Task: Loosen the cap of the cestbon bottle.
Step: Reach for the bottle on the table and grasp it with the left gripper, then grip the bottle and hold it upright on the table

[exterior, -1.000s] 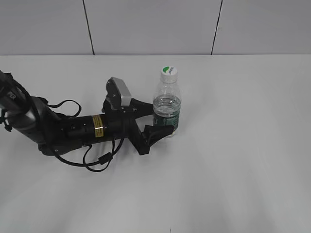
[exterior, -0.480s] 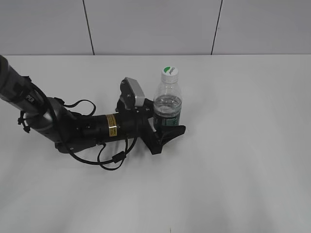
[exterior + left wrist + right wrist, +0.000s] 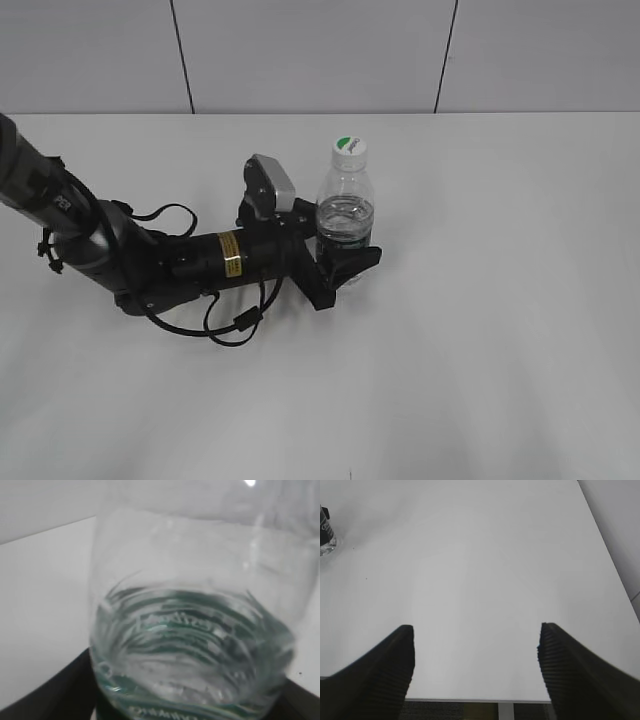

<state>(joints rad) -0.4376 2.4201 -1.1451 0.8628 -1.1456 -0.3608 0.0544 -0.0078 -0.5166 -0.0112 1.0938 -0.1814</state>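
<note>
A broad white matte table (image 3: 500,330) fills the exterior view, backed by a pale panelled wall (image 3: 310,55). Across its left half lies the black left arm (image 3: 150,262), low over the surface, with a grey wrist camera block (image 3: 270,185) on top and looped black cables (image 3: 225,325) under it. The left gripper (image 3: 345,250) sits around the lower body of the small clear plastic water bottle with a dark green label band (image 3: 345,215), its jaws set on either side of the band; they look closed against the bottle, though the far finger is hidden behind it, so contact on that side cannot be confirmed. The bottle stands upright near the table's middle, partly filled with water. In the left wrist view the bottle (image 3: 192,625) fills the frame, blurred, the black fingers (image 3: 50,692) at the lower corners. The right gripper (image 3: 475,667) hangs over bare table, jaws wide apart and holding nothing, with the bottle's base (image 3: 326,532) at the far left edge. The small round white screw cap with a half-green top (image 3: 348,148) sits on the bottle's neck, clear of both grippers.
</note>
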